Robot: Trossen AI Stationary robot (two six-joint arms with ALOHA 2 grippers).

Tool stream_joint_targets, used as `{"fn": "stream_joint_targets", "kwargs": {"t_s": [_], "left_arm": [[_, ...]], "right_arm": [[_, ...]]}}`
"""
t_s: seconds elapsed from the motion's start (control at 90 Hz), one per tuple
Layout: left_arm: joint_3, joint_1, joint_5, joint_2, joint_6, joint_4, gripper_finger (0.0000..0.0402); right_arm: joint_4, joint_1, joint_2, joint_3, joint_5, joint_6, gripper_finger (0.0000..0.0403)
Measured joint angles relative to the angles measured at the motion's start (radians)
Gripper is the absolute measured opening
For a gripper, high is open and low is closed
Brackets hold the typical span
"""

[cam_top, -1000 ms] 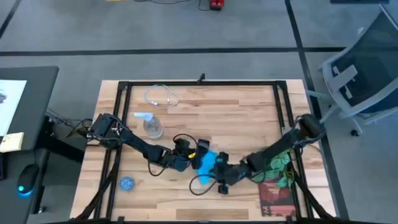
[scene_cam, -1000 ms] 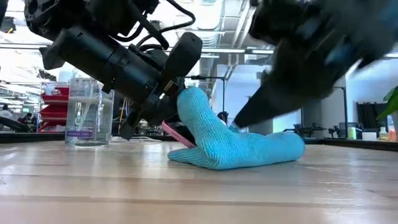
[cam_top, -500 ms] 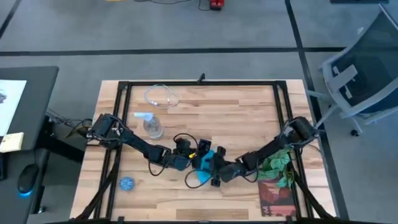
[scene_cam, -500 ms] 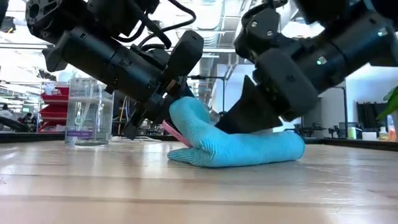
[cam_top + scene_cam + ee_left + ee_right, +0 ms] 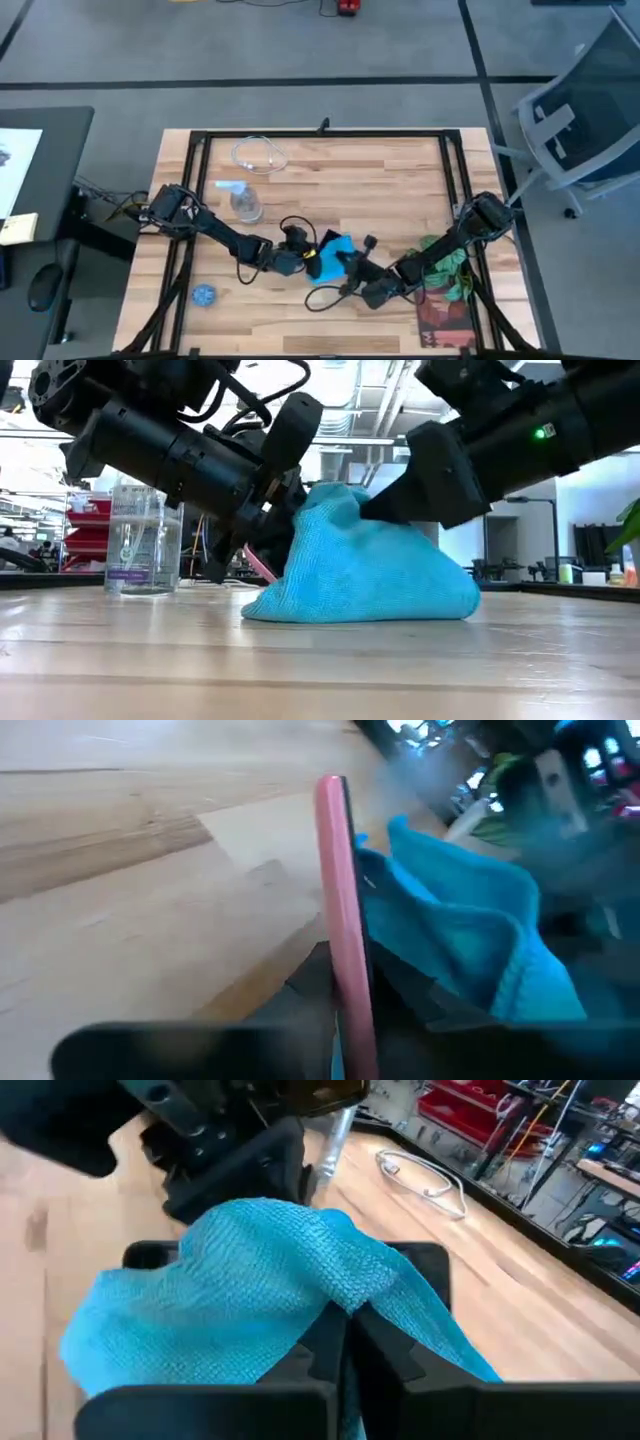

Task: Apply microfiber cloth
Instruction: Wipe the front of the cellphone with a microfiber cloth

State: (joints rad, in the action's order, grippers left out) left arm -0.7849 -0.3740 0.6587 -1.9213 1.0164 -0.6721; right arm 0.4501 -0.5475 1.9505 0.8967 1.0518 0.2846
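The sky-blue microfiber cloth (image 5: pixel 334 252) stands near the table's middle in a tent shape (image 5: pixel 360 565). Its lower edge rests on the wood, and its left side leans against a pink-edged phone (image 5: pixel 338 880). My left gripper (image 5: pixel 303 259) is shut on the phone, which stands tilted on edge (image 5: pixel 262 567). My right gripper (image 5: pixel 352 266) comes in from the right and is shut on the cloth's raised top. My left gripper pinches the phone between its two fingers; the pink edge (image 5: pixel 348 982) runs out from between them. It comes slanting down from the table's left. The phone is tilted, and its lower end is hidden behind the cloth. My right gripper pinches a raised fold (image 5: pixel 347 1298) near the cloth's top between its two fingers (image 5: pixel 385 1350), slanting down from the table's right. The cloth hangs from the hold like a tent, with its bottom edge (image 5: pixel 350 615) on the table.
A clear bottle (image 5: pixel 245 203) stands at the left behind my left arm (image 5: pixel 140 538). A white cable (image 5: pixel 260 155) lies at the far left. A small blue disc (image 5: pixel 204 295) lies near the front left. A green plant (image 5: pixel 447 255) and a dark red mat (image 5: pixel 440 320) sit at the right.
My right gripper has come down onto the cloth from the right, taken hold of it and risen. The cloth, which lay low and draped against the phone, now stands pulled up into a peak, its bottom edge staying on the table.
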Motion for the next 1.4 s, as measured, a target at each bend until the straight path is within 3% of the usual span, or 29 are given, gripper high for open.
{"fn": "stream_joint_targets", "kwargs": {"t_s": [0.322, 0.422, 0.489, 0.689, 0.811, 0.9, 1.1, 1.4], "left_arm": [[0.001, 0.013, 0.018, 0.000, 0.000, -0.088, 0.0013], [0.001, 0.013, 0.020, 0.000, -0.013, -0.095, 0.0008], [0.000, 0.013, 0.020, 0.002, -0.012, -0.101, 0.0007], [-0.003, 0.012, 0.035, 0.005, -0.011, -0.109, 0.0007], [-0.003, 0.007, 0.007, 0.005, -0.010, -0.095, 0.0007], [-0.002, 0.008, -0.002, 0.004, -0.010, -0.092, 0.0007], [0.000, 0.007, -0.006, 0.001, -0.026, -0.073, 0.0007], [0.000, 0.003, -0.039, 0.003, -0.055, -0.072, 0.0007]], "right_arm": [[0.005, 0.055, 0.001, 0.000, -0.299, -0.051, 0.0000], [0.030, 0.063, 0.001, 0.000, -0.339, -0.128, 0.0000], [0.059, 0.063, 0.001, 0.000, -0.302, -0.178, 0.0000], [0.041, 0.034, 0.002, 0.000, 0.064, -0.189, 0.0000], [0.003, 0.028, -0.006, 0.000, 0.195, -0.190, 0.0000], [-0.010, 0.033, -0.006, 0.000, 0.187, -0.188, 0.0000], [-0.075, 0.054, -0.009, 0.000, -0.027, -0.138, 0.0000], [0.038, 0.056, -0.006, -0.003, -0.019, -0.333, 0.0000]]}}
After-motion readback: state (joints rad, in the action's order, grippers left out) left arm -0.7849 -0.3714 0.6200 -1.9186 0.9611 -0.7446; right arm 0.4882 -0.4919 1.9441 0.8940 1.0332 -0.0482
